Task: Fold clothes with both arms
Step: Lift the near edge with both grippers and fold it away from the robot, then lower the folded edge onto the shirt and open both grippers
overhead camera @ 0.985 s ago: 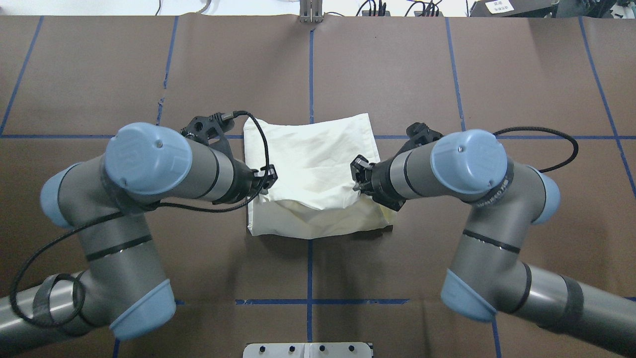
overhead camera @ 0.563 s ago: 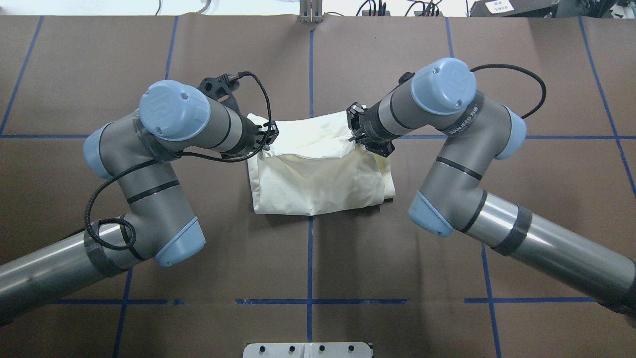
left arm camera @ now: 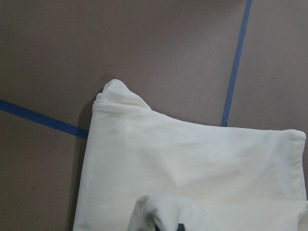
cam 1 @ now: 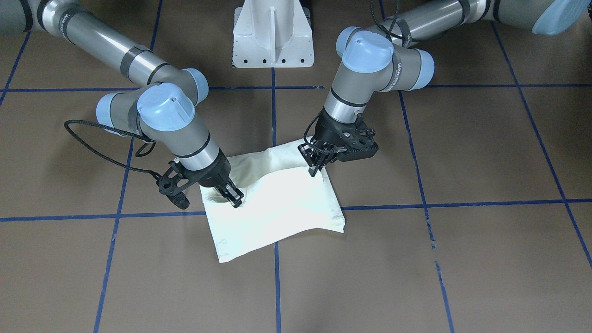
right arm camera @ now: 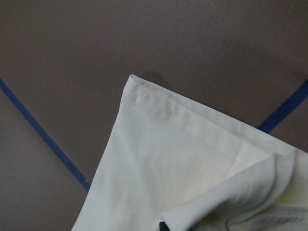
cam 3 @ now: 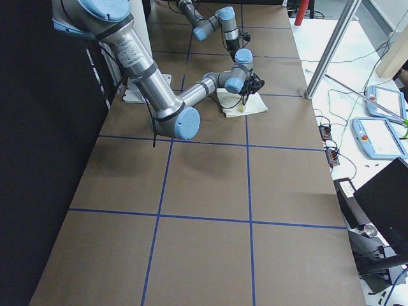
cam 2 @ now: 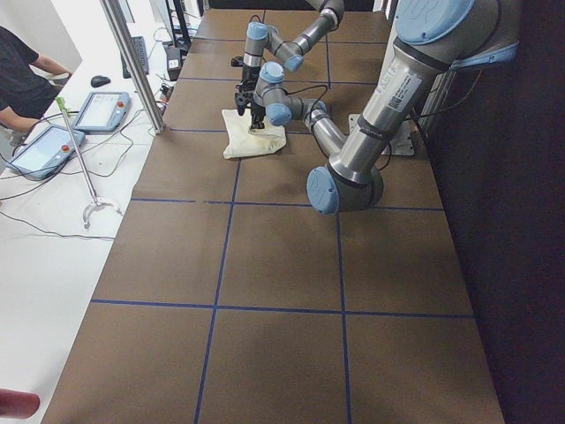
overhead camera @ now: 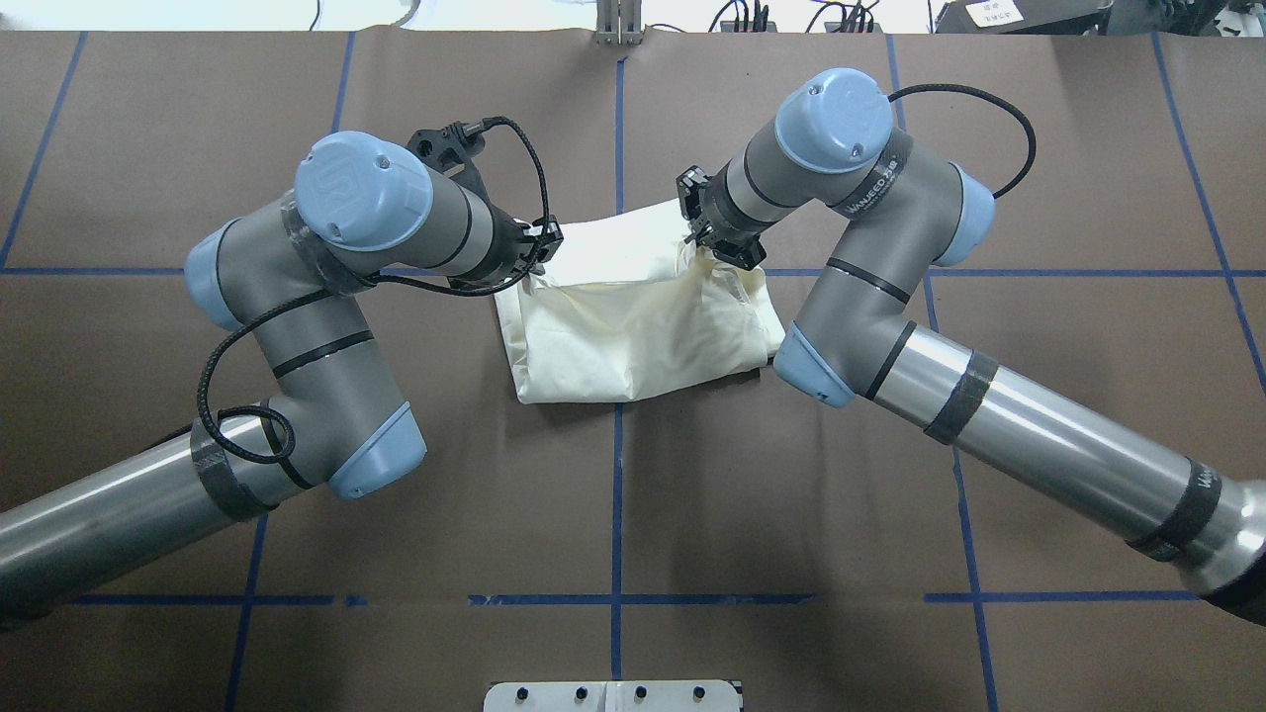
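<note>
The clothes are one cream-white shirt (overhead camera: 633, 326), folded plain side up at the table's middle, also seen in the front-facing view (cam 1: 277, 212). My left gripper (overhead camera: 547, 244) is shut on a bunched fold at the shirt's far left edge. In the front-facing view this gripper (cam 1: 315, 170) comes down from the right. My right gripper (overhead camera: 695, 240) is shut on the fold at the far right edge, seen from the front (cam 1: 235, 200) with cloth puckered around its tips. Both wrist views show the lower layer of cloth (left arm camera: 192, 159) (right arm camera: 168, 163) flat on the table. The print is hidden.
Blue tape lines (overhead camera: 617, 494) cross the brown table cover. The white pedestal base (cam 1: 273, 32) stands at the robot's side. A metal post (overhead camera: 618, 30) is at the far edge. A person (cam 2: 18, 71) and tablets (cam 2: 97, 110) are beyond the far edge.
Both arms have moved away from the robot, carrying the shirt's near edge over the rest toward its far edge. The visible shirt has become shorter. Both grippers stayed shut.
</note>
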Tool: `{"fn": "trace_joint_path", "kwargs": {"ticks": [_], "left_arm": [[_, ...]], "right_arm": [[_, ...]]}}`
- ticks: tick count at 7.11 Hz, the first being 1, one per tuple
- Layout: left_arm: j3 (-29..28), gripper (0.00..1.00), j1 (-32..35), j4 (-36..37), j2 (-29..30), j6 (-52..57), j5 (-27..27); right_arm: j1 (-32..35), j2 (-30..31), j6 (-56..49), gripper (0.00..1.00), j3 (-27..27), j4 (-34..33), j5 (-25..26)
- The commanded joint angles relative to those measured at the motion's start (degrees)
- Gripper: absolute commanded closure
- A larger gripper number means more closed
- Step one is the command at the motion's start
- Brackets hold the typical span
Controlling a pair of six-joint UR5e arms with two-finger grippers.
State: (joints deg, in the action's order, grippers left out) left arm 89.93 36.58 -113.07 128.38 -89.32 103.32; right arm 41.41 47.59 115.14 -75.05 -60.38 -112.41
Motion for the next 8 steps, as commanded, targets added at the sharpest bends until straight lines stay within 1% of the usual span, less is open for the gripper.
{"fn": "trace_joint_path", "kwargs": {"ticks": [1,2,3,4,5,7,8], "left_arm": [[-2.2,1.00,1.1,-0.1,0.9,1.7,-0.2],[-5.3,0.44,2.8,-0.2,2.7,2.8,-0.2],[-11.8,0.11,4.8,-0.5,6.1,6.7,-0.3],[-14.3,0.00,6.9,-0.6,6.6,11.5,-0.1],[-14.4,0.00,7.6,-0.6,6.6,13.6,0.5],[-14.4,0.00,8.2,-5.4,6.0,13.9,5.4],[-14.1,0.00,8.2,-6.7,4.9,13.8,7.2]], "right_arm": [[0.9,-3.8,-0.3,0.01,4.8,0.3,0.0],[1.5,-5.0,-0.8,0.00,5.6,0.3,0.0],[2.9,-6.2,-1.3,0.00,7.5,0.3,-1.0],[4.4,-6.5,-1.8,0.00,8.5,0.3,-3.5],[5.3,-6.5,-2.5,0.00,8.4,0.3,-6.4],[4.9,-6.6,-2.6,0.00,7.1,0.1,-6.5],[4.6,-6.3,-5.6,0.00,5.4,-0.6,-6.7]]}}
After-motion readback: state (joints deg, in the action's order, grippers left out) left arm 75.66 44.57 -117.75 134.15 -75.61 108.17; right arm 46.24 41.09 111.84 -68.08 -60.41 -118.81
